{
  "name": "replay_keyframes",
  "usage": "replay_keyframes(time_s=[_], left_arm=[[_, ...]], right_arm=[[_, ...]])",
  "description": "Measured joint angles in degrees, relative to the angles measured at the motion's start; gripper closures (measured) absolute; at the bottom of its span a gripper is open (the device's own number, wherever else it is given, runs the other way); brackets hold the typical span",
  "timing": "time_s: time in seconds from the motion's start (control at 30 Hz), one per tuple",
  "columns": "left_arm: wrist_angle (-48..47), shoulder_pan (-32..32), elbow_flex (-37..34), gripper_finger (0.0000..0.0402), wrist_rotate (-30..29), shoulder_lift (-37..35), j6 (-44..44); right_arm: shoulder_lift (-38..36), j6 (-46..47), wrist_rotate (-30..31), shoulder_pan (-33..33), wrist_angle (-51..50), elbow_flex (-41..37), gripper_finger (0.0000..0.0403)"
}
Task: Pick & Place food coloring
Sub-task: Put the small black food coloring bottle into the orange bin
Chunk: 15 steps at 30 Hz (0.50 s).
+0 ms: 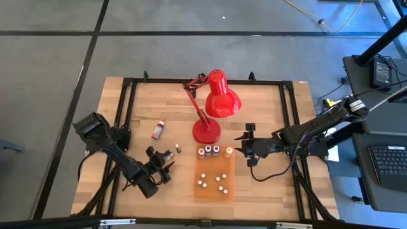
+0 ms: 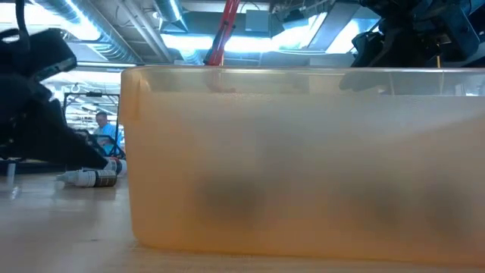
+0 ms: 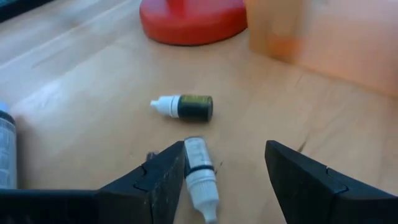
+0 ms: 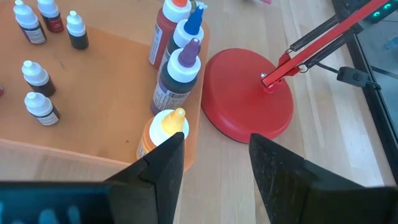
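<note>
Left gripper (image 3: 224, 180), lower frame: fingers apart astride a fallen food coloring bottle (image 3: 200, 176), unheld; right gripper (image 4: 211, 168) apart beside the tray (image 4: 99, 93). Risk: the round bottle hugs one finger and could roll aside on closing.

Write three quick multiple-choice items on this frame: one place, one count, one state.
1. Where is the small bottle nearest the left tool?
A. in the tray
B. on the lamp base
C. on the table, between the tool's open fingers

2. How many tall bottles stand in a row beside the lamp base?
A. four
B. two
C. six

3. How is the dark bottle with the white cap?
A. upright
B. lying on its side
C. gripped

Key:
1 C, the left wrist view shows it lying on the wood between the fingers.
2 A, four caps show in the right wrist view.
3 B, it lies flat on the table.
</note>
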Motion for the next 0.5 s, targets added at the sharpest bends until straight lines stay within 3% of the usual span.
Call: replay_keyframes(time_s=[0.5], left_arm=[[0.1,0.0,0.0,0.0183,3.6,3.0,-1.6]], right_arm=[[0.0,0.0,0.0,0.0,0.0,0.0,0.0219]])
